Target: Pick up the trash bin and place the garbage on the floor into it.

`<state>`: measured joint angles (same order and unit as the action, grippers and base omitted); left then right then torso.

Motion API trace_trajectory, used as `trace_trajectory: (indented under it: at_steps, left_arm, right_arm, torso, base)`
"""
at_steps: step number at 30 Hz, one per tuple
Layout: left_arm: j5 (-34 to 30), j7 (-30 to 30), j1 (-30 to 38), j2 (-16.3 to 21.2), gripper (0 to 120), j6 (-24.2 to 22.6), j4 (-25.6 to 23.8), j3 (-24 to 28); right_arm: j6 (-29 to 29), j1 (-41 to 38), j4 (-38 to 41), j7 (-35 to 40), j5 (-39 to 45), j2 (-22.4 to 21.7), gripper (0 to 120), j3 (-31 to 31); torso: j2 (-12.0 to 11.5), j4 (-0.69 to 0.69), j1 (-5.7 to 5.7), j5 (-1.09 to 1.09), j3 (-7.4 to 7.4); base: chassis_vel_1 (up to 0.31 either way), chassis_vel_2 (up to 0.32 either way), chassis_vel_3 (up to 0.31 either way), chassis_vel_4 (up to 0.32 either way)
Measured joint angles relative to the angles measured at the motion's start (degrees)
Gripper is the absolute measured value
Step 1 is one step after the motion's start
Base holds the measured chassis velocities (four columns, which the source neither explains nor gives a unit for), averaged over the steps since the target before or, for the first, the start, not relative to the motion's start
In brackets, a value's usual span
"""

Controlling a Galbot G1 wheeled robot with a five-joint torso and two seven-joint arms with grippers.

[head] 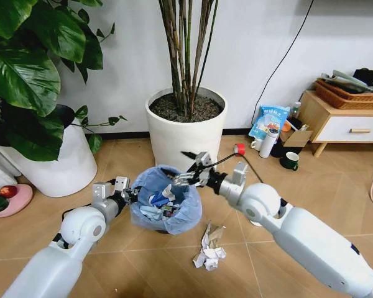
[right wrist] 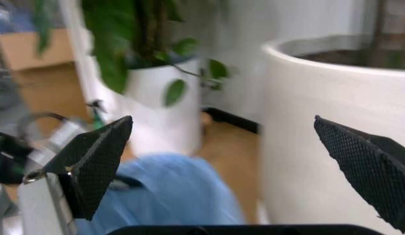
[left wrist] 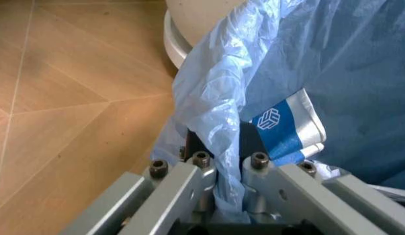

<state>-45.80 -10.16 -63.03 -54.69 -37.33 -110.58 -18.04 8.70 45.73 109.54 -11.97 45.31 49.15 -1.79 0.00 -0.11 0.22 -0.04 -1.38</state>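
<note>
The trash bin (head: pixel 166 205) is sitting on the floor (head: pixel 286 192) just in front of the big white plant pot (head: pixel 186 127), already holding several scraps, so most of the job looks done. The left hand (head: pixel 121 194) is clenching the bin's bagged rim. The right hand (head: pixel 188 175) is hovering over the bin mouth, released and holding nothing. A crumpled paper wad (head: pixel 209 248) is lying near the bin, with open floor around it.
</note>
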Motion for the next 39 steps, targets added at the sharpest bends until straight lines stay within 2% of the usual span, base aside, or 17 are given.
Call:
trace_trajectory:
  at_steps: [3, 5, 9, 19, 22, 34, 39]
  left_arm:
    - [0.0, 0.6, -0.3, 0.3, 0, 0.0, 0.0, -0.7]
    - [0.1, 0.7, -0.4, 0.3, 0, 0.1, 0.0, -1.0]
    - [0.2, 0.6, -1.3, 0.0, 0, 0.1, -0.4, -1.9]
    - [-0.2, -0.3, -1.3, -0.2, 0, 0.2, -1.4, -2.2]
    - [-0.2, -0.5, -1.5, 0.0, 0, 0.2, -1.8, -2.3]
    - [-0.2, -0.9, -1.9, 0.0, 0, 0.2, -2.7, -2.3]
    - [-0.2, -0.7, -1.8, 0.0, 0, 0.3, -2.7, -2.0]
  right_arm:
    - [-1.6, 7.0, -0.1, -0.7, -1.7, -4.3, 100, 6.3]
    - [-2.9, 9.8, -0.5, -1.1, -2.5, -6.3, 100, 7.8]
    - [-4.2, 12.6, -2.5, -1.4, -3.2, -7.5, 100, 8.4]
    - [-4.0, 16.6, -12.5, 1.9, -7.2, -2.1, 100, 5.8]
    - [-3.2, 18.2, -18.4, 3.5, -9.6, 0.9, 100, 3.1]
    - [-1.6, 17.0, -26.1, 3.5, -10.6, 5.0, 100, -6.2]
    - [-0.4, 16.6, -27.5, 3.5, -10.1, 5.9, 100, -7.7]
  torso:
    - [0.0, -0.03, 0.00, 0.02, 0.00]
    - [0.0, -0.05, 0.00, -0.01, 0.01]
    - [0.0, -0.03, 0.00, -0.01, 0.01]
    - [0.0, -0.01, 0.00, -0.01, 0.01]
    - [0.0, -0.02, 0.00, 0.00, 0.01]
    - [0.0, -0.01, 0.00, -0.01, 0.00]
    - [0.0, -0.01, 0.00, -0.02, 0.00]
  base:
    - [0.000, 0.000, 0.000, 0.000]
    - [0.000, 0.000, 0.000, 0.000]
    - [0.000, 0.000, 0.000, 0.000]
    - [0.000, 0.000, 0.000, 0.000]
    - [0.000, 0.000, 0.000, 0.000]
    - [0.000, 0.000, 0.000, 0.000]
    - [0.000, 0.000, 0.000, 0.000]
